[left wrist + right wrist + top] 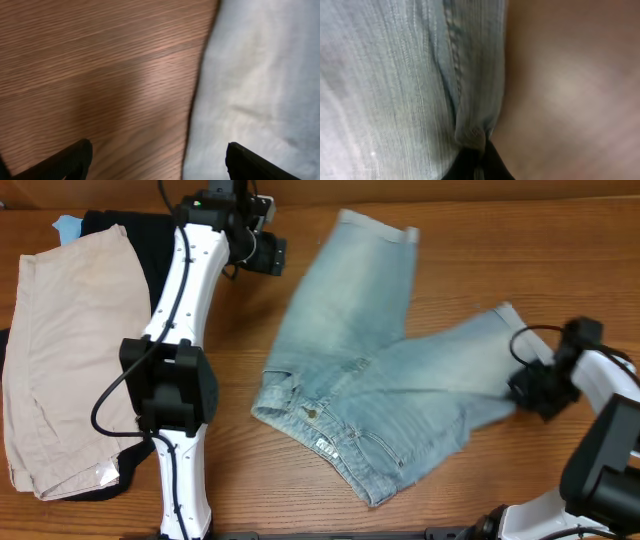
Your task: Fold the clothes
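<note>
Status: denim shorts (370, 390) lie flat at table (480, 250) ctr-right, legs splayed, no fold made (all folds remain, by my judgement). Right gripper (532, 385) jaws are pinched on the hem of the leg nearest it. Left gripper (262, 252) jaws are wide and empty over the other leg's side edge. Wrist views blurred, fingertips cropped, so pinch depth is unclear.

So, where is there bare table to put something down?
Bare table: the near edge between the left arm and the denim shorts' waistband; the far right corner behind the legs. Crowded: the left side, beige shorts over a black garment.
</note>
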### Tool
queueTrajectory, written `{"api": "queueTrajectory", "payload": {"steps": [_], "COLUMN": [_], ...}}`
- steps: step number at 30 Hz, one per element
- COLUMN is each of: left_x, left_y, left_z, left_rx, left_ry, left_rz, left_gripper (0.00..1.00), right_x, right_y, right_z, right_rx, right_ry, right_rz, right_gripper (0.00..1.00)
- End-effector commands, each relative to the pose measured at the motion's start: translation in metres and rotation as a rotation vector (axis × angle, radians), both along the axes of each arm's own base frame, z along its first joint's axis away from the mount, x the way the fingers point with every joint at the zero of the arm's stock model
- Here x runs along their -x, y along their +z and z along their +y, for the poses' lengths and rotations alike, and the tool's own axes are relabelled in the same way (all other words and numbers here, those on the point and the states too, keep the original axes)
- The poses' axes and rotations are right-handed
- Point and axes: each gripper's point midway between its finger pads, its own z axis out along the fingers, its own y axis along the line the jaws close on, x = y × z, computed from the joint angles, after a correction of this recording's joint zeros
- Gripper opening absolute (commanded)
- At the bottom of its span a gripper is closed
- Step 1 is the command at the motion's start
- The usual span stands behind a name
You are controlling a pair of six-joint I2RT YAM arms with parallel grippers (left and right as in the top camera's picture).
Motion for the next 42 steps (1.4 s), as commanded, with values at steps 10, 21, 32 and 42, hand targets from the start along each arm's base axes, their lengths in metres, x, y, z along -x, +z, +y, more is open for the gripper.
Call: {"api": "queueTrajectory", "payload": {"steps": [10, 21, 32, 42], "left_x": [0.017, 0.026, 0.028, 0.03], "left_y": [-0.006, -0.01, -0.011, -0.011], "left_z": [-0.048, -0.045, -0.044, -0.044], "left_rx": [-0.009, -0.02, -0.022, -0.024], "left_ry": [-0.11, -0.118, -0.117, -0.117], "left_rz": [0.026, 0.065, 0.073, 0.082], "left_gripper": [0.87, 0.87, 0.87, 0.86], "right_x": [0.037, -0.036, -0.196, -0.228], "right_y": [0.034, 0.185, 0.136, 0.033], "right_z": [0.022, 0.044, 0.131, 0.181], "right_rx": [-0.066, 0.163, 0.269, 0.3], "right_ry": [-0.004, 0.387, 0.669, 0.776], "right_rz": [0.056, -0.544, -0.805, -0.651], "right_gripper": [0.2, 0.94, 0.93, 0.91]}}
